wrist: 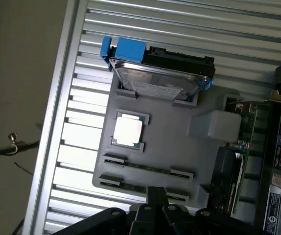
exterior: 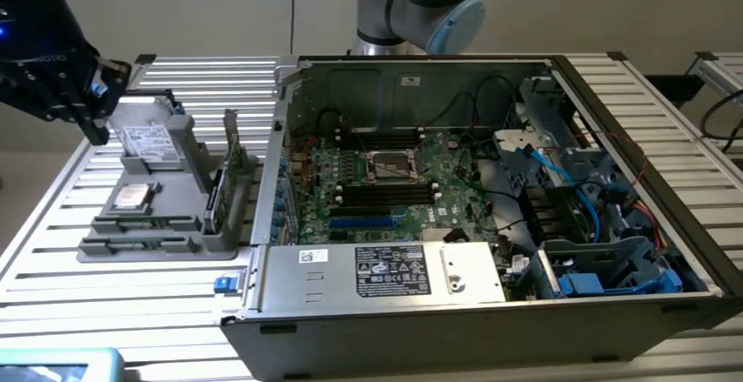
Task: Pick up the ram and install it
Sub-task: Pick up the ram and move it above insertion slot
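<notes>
I see the thin green ram stick lying in the near-edge slot of the grey plastic tray. Behind it sit a square silver processor chip, then a silver boxy hard drive. My black hand hangs by the tray's far corner, fingers together.

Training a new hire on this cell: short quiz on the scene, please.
1. True or false: the pincer holds the ram.
2. What lies in the gray tray between the hard drive and the ram? A fan; B processor; C screwdriver.
3. In the exterior view, the tray is on which side of the computer case?
Key: 1 false; 2 B; 3 left.
</notes>
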Tool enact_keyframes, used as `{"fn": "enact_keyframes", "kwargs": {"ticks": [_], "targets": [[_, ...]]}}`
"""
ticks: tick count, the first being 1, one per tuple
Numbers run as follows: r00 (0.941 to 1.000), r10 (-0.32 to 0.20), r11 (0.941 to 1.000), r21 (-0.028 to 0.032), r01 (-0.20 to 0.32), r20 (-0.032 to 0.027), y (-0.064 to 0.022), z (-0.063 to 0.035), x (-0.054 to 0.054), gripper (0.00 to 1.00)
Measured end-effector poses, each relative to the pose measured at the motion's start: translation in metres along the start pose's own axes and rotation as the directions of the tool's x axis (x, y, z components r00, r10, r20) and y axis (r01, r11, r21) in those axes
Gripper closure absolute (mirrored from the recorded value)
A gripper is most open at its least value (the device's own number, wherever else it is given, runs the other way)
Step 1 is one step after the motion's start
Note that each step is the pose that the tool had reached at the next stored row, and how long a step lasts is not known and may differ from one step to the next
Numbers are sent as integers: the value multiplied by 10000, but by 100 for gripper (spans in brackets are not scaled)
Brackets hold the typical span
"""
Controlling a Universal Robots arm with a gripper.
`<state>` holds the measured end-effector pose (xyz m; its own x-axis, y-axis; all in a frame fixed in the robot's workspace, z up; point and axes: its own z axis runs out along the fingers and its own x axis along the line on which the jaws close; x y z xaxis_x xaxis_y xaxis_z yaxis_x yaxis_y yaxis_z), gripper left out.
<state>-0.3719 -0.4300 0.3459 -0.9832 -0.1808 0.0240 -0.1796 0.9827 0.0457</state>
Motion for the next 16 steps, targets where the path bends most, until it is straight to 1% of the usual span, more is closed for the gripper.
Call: {"fn": "enact_keyframes", "kwargs": {"ticks": [2,4,6,8,10,12,15,16], "targets": [[9993,-365,9993,8,365,-18,0,0,0,89],[9974,-723,9974,17,723,-34,0,1,0,89],[9941,-1087,9941,23,1087,-50,-1,4,-1,89],[9894,-1453,9894,32,1453,-68,-1,7,-1,89],[9835,-1808,9835,39,1808,-80,-1,10,-1,89],[9762,-2166,9762,46,2166,-95,-1,13,-1,89],[9640,-2656,9641,61,2656,-100,-1,23,-1,89],[9591,-2828,9591,65,2829,-104,-1,24,-1,89]]}}
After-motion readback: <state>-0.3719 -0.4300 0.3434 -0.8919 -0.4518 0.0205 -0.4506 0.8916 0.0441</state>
